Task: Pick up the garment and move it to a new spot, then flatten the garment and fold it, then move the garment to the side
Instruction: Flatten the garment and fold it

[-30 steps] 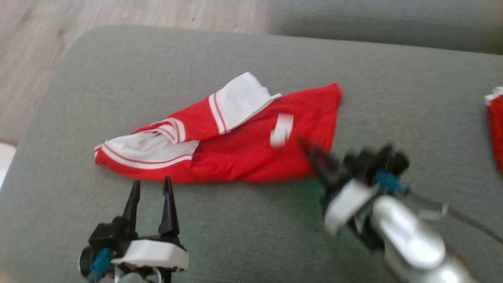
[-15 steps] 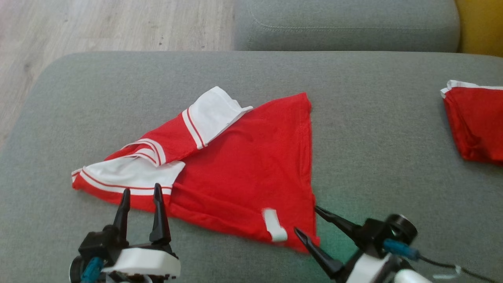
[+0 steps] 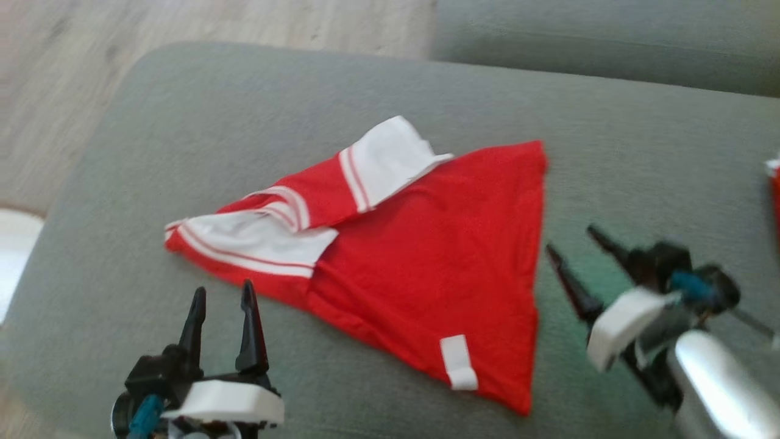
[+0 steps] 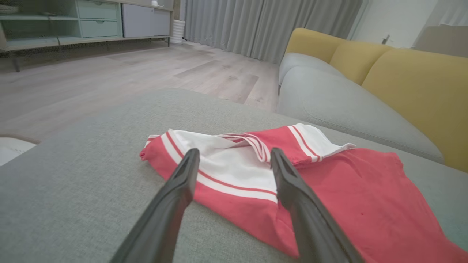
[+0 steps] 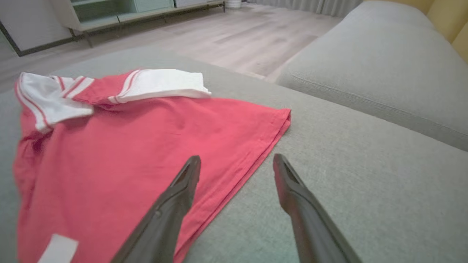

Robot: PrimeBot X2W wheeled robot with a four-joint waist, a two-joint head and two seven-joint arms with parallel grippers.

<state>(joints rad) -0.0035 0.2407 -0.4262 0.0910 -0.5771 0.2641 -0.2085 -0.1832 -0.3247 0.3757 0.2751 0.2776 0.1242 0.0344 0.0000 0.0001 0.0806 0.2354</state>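
Garment point(image 3: 426, 262): red shirt with white striped trim, mid-frame in the head view on the grey cushion point(image 3: 183, 122). It is partly spread, not flat. A white flap point(image 3: 390, 158) is folded over the body at upper centre, and the bunched end point(image 3: 244, 241) sits at centre left. The white tag point(image 3: 458, 363) is at lower centre.

Long axis runs from the bunched end at centre left out to the hem point(image 3: 539, 274) at centre right. The hem edge runs nearly top-to-bottom in frame.

Right gripper point(image 3: 573, 239): jaws wide apart, nothing in them. It sits just right of the hem, clear of the cloth, fingers pointing to the upper left. In the right wrist view one finger lines up over the hem edge and the other over bare cushion; contact can't be judged.

Left gripper point(image 3: 222, 289): also spread wide and empty, at lower left, tips just below the bunched end and aimed up at it. The left wrist view has the white trim framed between the fingers.

My read: each arm has its own end, right for the hem, left for the bunched end. Flattening should pull apart along that axis, and the folded flap needs clearing first.

Second red piece point(image 3: 774, 195) at the right edge, well apart.
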